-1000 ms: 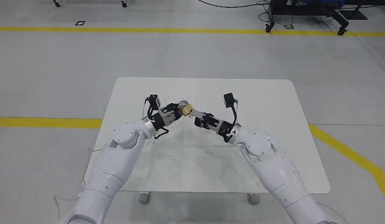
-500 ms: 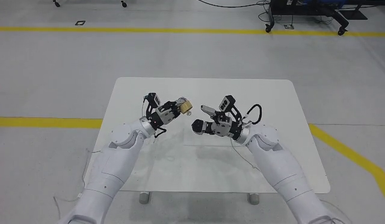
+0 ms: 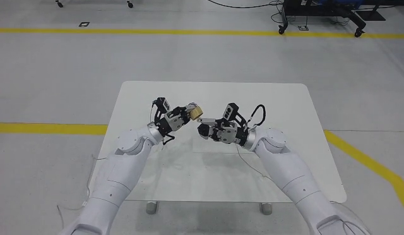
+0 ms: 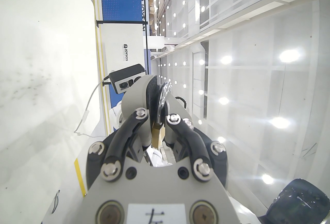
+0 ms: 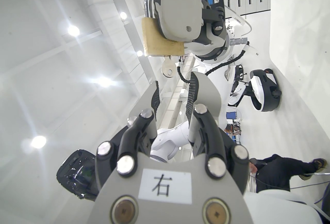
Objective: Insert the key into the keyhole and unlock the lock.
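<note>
Two pincers hang close together above the middle of the white desk (image 3: 284, 108). On the left, the left pincer (image 3: 187, 114) is clamped on a brass padlock (image 3: 196, 112), held clear of the desk, with a silver key (image 5: 168, 69) sticking out of its keyhole. Just beside it, the right pincer (image 3: 204, 129) has its jaws apart, fingertips just short of the key.

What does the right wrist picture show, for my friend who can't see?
A key sticks out of a brass lock, which the left end effector clamps. The right end effector is open, just short of the key.
</note>
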Motion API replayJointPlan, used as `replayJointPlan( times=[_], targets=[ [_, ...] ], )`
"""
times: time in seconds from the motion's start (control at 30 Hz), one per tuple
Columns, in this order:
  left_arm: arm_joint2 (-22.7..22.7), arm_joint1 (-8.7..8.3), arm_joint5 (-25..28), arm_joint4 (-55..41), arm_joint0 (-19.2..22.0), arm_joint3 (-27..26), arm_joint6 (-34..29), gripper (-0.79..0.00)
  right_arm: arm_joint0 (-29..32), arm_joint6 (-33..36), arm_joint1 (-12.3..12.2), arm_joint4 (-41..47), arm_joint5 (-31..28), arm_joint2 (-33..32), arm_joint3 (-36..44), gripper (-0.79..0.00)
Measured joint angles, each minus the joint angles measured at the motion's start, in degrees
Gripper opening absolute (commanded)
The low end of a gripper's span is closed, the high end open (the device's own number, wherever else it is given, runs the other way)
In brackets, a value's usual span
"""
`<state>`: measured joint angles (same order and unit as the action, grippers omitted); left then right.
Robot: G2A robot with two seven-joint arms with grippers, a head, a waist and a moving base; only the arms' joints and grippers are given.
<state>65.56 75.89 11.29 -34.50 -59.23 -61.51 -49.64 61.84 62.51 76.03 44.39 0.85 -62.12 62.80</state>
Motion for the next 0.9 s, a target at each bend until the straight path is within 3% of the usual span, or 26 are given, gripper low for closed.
replayJointPlan(
  times=[0.33,0.43,0.9],
  targets=[
    [-0.42,0.08,0.19,0.21,0.03,0.13,-0.84,-0.785,-0.97,-0.25,0.54,2.97,-0.59,0.36,-2.78,-0.65],
    [-0.5,0.1,0.18,0.2,0.07,0.17,-1.08,-0.785,-1.14,0.03,0.61,3.29,-0.8,0.38,-3.14,-0.785],
    [-0.81,0.21,0.06,0.21,0.33,0.5,-1.19,-0.785,-1.72,0.2,1.08,4.58,-0.39,1.13,-4.28,-0.785]
  ],
)
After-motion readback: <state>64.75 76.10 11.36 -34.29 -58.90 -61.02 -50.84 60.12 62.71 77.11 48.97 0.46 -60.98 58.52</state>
